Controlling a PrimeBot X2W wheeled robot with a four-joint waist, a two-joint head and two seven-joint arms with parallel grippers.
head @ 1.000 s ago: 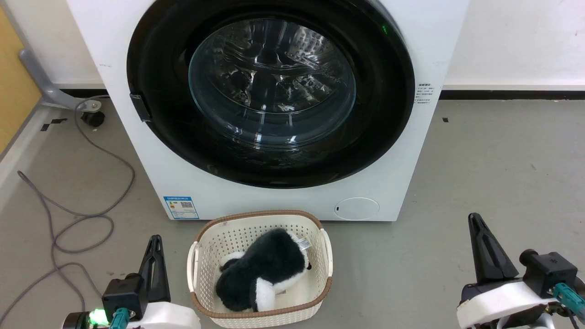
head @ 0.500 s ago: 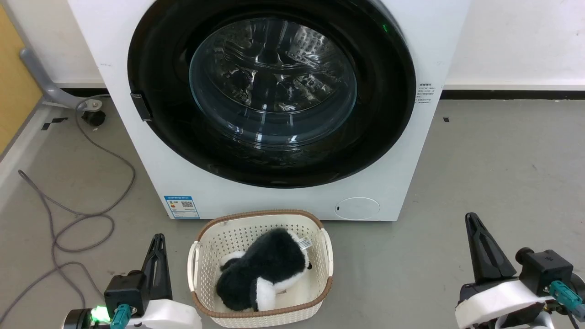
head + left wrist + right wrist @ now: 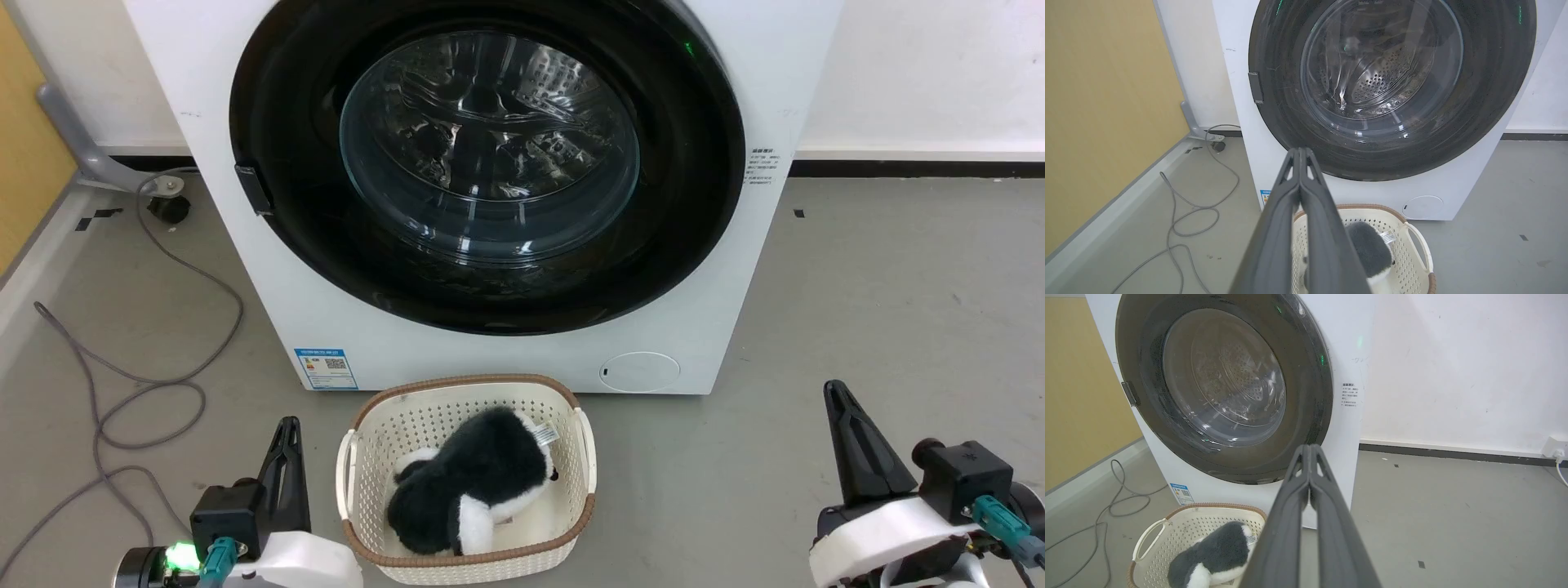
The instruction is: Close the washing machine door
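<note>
The white washing machine (image 3: 506, 359) stands ahead of me on the grey floor. Its round door (image 3: 678, 204) with the wide glossy black rim and clear glass window lies flat against the front, shut; the steel drum shows through the glass. The door (image 3: 1490, 102) faces the left wrist view, and the door (image 3: 1306, 396) appears at an angle in the right wrist view. My left gripper (image 3: 286, 426) rests low at the lower left, shut and holding nothing. My right gripper (image 3: 833, 390) sits at the lower right, shut and holding nothing. Both are well away from the door.
A cream basket (image 3: 359, 457) holding a black-and-white plush toy (image 3: 473, 490) sits on the floor just before the machine, between my grippers. A grey cable (image 3: 155, 384) loops over the floor on the left. A yellow panel (image 3: 1106, 102) lines the left side.
The right gripper has drifted slightly left and up in the head view; the whole view has shifted a little. The door and basket stay as they were.
</note>
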